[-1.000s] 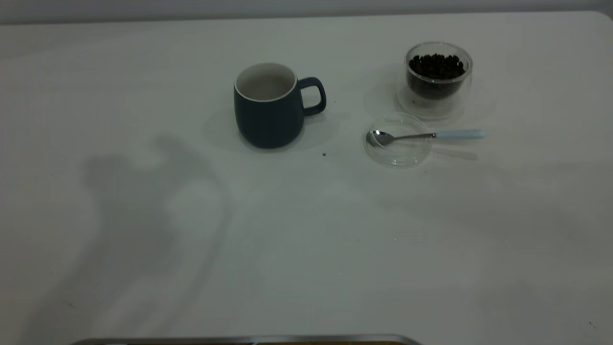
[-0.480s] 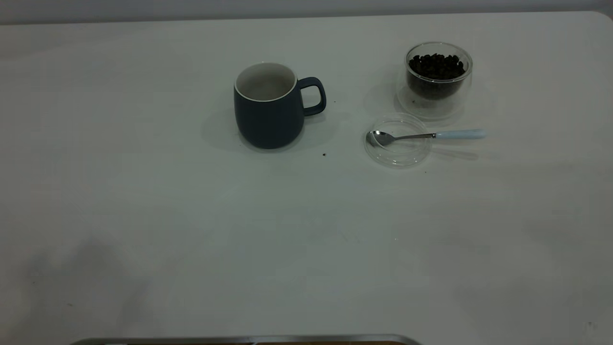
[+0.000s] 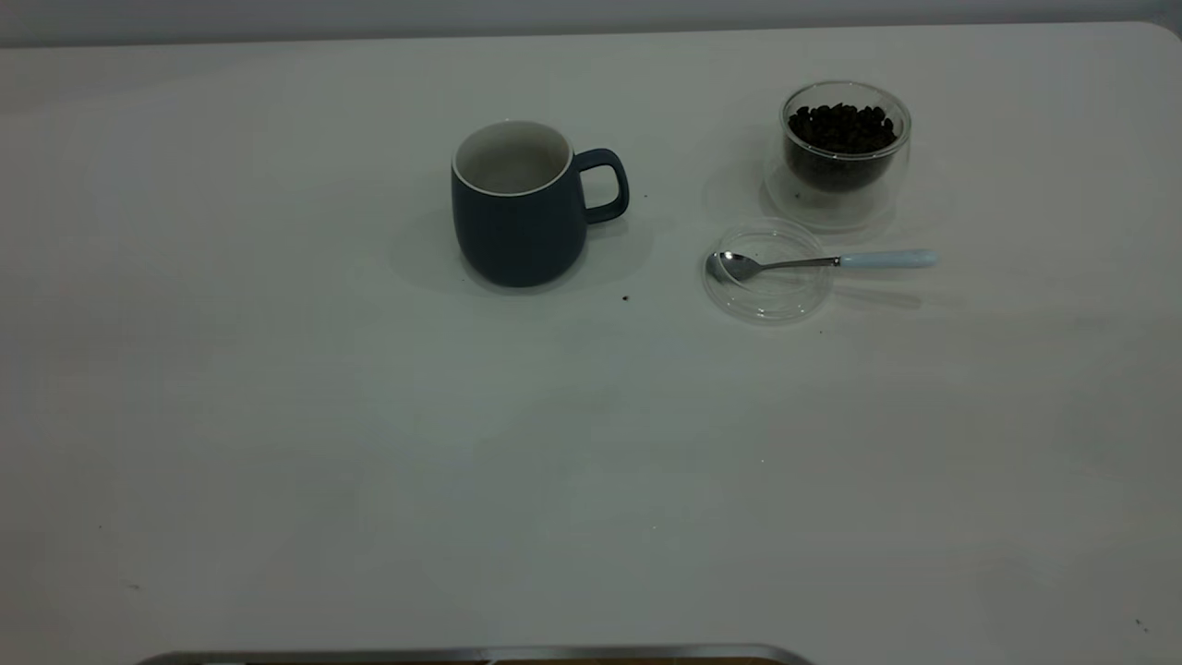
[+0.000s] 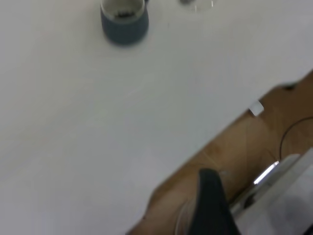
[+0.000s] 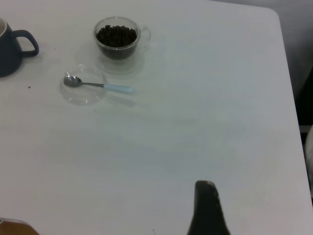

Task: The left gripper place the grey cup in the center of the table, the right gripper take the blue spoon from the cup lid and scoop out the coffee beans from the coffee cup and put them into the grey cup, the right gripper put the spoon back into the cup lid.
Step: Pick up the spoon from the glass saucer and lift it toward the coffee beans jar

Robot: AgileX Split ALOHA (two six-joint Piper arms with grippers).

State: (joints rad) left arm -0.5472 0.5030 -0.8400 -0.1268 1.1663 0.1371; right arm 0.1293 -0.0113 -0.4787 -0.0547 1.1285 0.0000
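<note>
Grey cup point(image 3: 519, 214): upright mid-surface, handle toward the cup lid; dark beans seem to lie inside, seen from the left wrist.
Blue spoon point(image 3: 822, 262): bowl in the cup lid point(image 3: 766, 272), handle overhanging the rim, just beside the coffee cup point(image 3: 845, 148) heaped with coffee beans point(image 3: 841, 126).
Right end effector point(image 5: 208, 208): well apart from the spoon, one fingertip showing; cannot tell its opening, nothing visibly held.
Left end effector point(image 4: 209, 205): off the surface point(image 3: 369, 462) edge, opening unclear.
Step judged: task looks finished; otherwise pinch the handle mid-length, lifting level.

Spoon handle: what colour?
Pale light blue on the blue spoon, with a shiny metal bowl and neck; clearest in the exterior view.
</note>
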